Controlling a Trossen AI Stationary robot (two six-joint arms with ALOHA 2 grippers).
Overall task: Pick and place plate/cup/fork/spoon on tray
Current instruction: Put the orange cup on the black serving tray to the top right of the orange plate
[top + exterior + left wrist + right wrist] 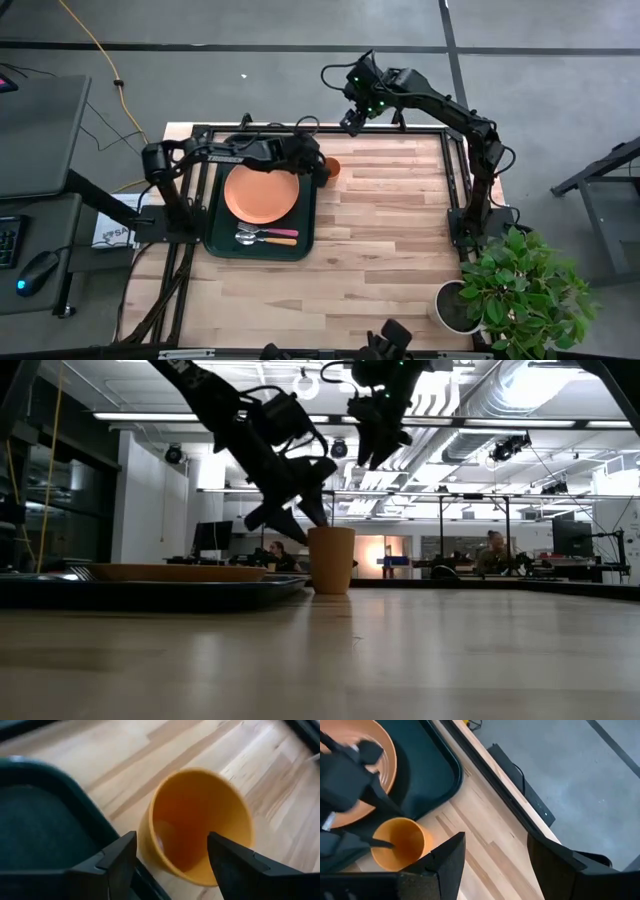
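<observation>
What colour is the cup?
The cup is orange, a yellowish orange inside. It shows best in the left wrist view.

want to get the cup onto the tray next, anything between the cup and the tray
Only the tray's own raised rim. The cup stands upright on the wood just outside the tray's far right corner. The left pincer is open astride the cup's wall, one finger inside. The plate fills much of the tray.

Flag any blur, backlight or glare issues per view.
Low view: bright ceiling lights behind, both arms read as silhouettes, near tabletop soft. Left wrist view: cup slightly smeared. Right wrist view: left pincer blurred over the plate. High view: evenly lit, no glare.
</observation>
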